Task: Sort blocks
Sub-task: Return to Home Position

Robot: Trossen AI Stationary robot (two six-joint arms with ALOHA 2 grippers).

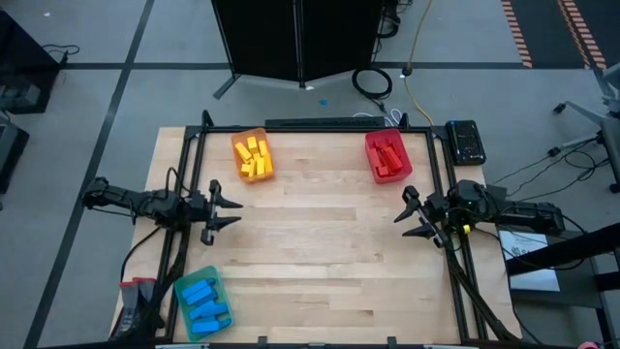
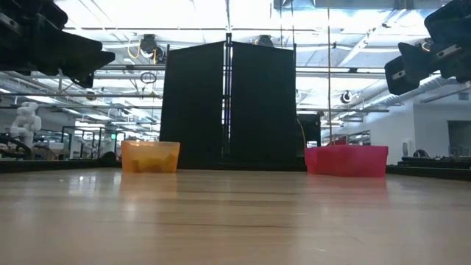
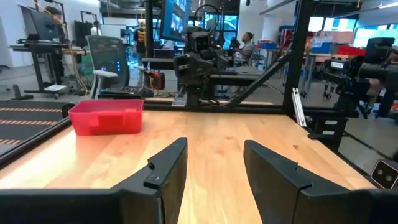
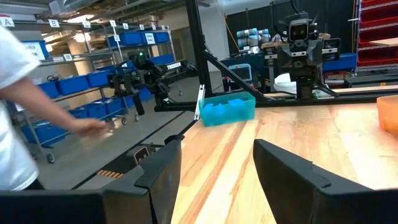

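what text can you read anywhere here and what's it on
"A": small sign above the shelving behind the table.
"B": second sign on the same shelving.
"TROSSEN": white lettering, apparently, on a separate arm beside the table.
White label on equipment beside the table: too blurred to read.

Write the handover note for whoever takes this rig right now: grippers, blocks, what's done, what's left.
Left gripper: open, empty, raised near the table's left edge.
Right gripper: open, empty, raised near the right edge.
Yellow blocks lie in the orange tray, red blocks in the red tray, blue blocks in the green tray.
Done: no loose block shows on the table.
Left: probably only parking the arms. A person stands close by, seen in the right wrist view.
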